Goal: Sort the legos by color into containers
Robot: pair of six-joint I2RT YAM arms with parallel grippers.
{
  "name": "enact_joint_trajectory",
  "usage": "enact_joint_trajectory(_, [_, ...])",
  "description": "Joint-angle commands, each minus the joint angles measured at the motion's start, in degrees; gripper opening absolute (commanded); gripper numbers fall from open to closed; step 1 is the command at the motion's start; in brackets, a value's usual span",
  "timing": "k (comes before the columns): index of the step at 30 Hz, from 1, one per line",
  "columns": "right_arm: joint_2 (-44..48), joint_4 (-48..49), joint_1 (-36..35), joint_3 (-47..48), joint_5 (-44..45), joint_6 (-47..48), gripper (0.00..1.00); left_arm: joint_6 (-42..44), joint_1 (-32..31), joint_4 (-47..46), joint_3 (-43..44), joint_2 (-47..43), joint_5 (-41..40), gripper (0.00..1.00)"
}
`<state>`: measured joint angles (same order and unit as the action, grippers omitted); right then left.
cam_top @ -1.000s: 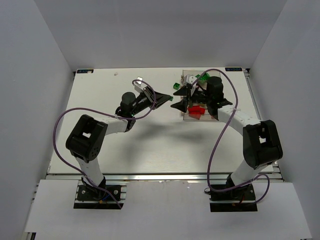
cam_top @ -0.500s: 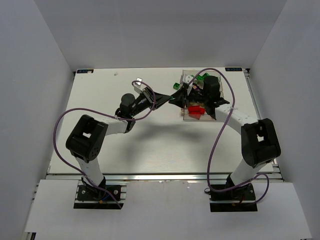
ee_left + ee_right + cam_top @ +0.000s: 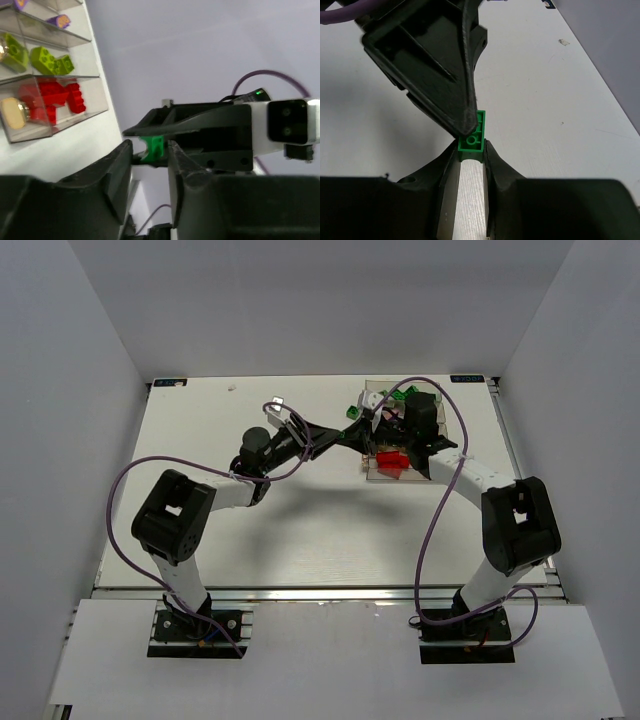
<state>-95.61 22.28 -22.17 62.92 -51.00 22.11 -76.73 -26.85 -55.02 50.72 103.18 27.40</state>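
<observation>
1. Meeting tip to tip above the bench (image 3: 250, 530), the left gripper (image 3: 150, 150) and the right gripper (image 3: 471, 150) come together just beside the left side of the containers (image 3: 372, 476)
2. A dark green lego (image 3: 471, 141) sits at that meeting point, between both sets of jaws and lifted clear of the bench
3. The right jaws are clenched on the dark green lego: in the right wrist view both fingers (image 3: 495, 167) press against its two sides
4. The left jaws straddle the same brick but stand slightly wider than it. The left wrist view shows a thin dark gap at one side, so they look released rather than pinching
5. In the right wrist view, one left fingertip (image 3: 465, 125) lies against the upper edge of the brick
6. The containers are clear bins joined side by side. In the left wrist view the nearest bin holds red legos (image 3: 55, 97), the next one yellow-green legos (image 3: 47, 59), and the one beyond it purple legos (image 3: 60, 21)
7. From above, a loose green lego (image 3: 352, 412) lies just beside the left edge of the containers, near the two grippers
8. More green bricks show at the far end of the block, partly hidden by the right arm
</observation>
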Motion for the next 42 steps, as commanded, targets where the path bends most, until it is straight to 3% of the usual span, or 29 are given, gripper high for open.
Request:
enact_joint_trajectory(1, [2.62,0.74,0.38,0.98,2.14,2.06,0.0,1.67,-0.31,2.9,0.43,-2.63,-0.15,0.55])
enact_joint_trajectory(5, [2.98,0.22,0.73,0.63,2.4,2.59,0.0,4.39,0.22,7.12,1.22,-3.77,-1.82,0.82])
enact_joint_trajectory(6, [2.98,0.04,0.9,0.54,2.66,2.5,0.0,4.66,0.66,8.26,1.22,-4.12,-2.17,0.94])
enact_joint_trajectory(7, [2.98,0.04,1.43,0.54,2.84,2.24,0.0,4.83,0.92,8.61,1.05,-4.38,-2.52,0.98])
enact_joint_trajectory(11, [1.32,-1.97,3.54,1.94,7.74,1.62,0.0,9.64,2.59,15.02,1.13,-7.97,-5.5,0.98])
enact_joint_trajectory(15, [-4.48,-8.12,7.05,9.49,19.07,-0.57,0.0,19.32,3.73,31.67,3.59,-12.72,-11.56,0.98])
enact_joint_trajectory(17, [-9.57,-13.72,9.16,17.39,27.13,-2.42,0.0,23.35,3.82,36.37,4.12,-14.66,-15.87,0.98])
enact_joint_trajectory(21, [-20.37,-22.08,12.24,33.62,34.45,-1.54,0.0,27.24,4.79,44.11,2.29,-19.84,-19.92,0.98])
enact_joint_trajectory(29, [-33.93,-31.77,15.14,51.93,37.65,-1.37,0.0,25.23,5.93,43.77,-8.79,-30.65,-24.05,0.98])
enact_joint_trajectory(36, [-39.65,-32.13,15.41,56.96,37.29,-1.36,0.08,24.26,6.02,45.61,-13.27,-37.25,-26.08,0.98])
enact_joint_trajectory(38, [-39.83,-31.86,15.41,56.71,36.68,-1.37,0.11,24.17,6.02,46.23,-14.06,-38.39,-26.52,0.98])
enact_joint_trajectory(42, [-40.0,-31.07,15.32,55.65,36.24,-1.1,0.37,23.73,6.02,46.68,-15.3,-40.16,-26.61,0.98])
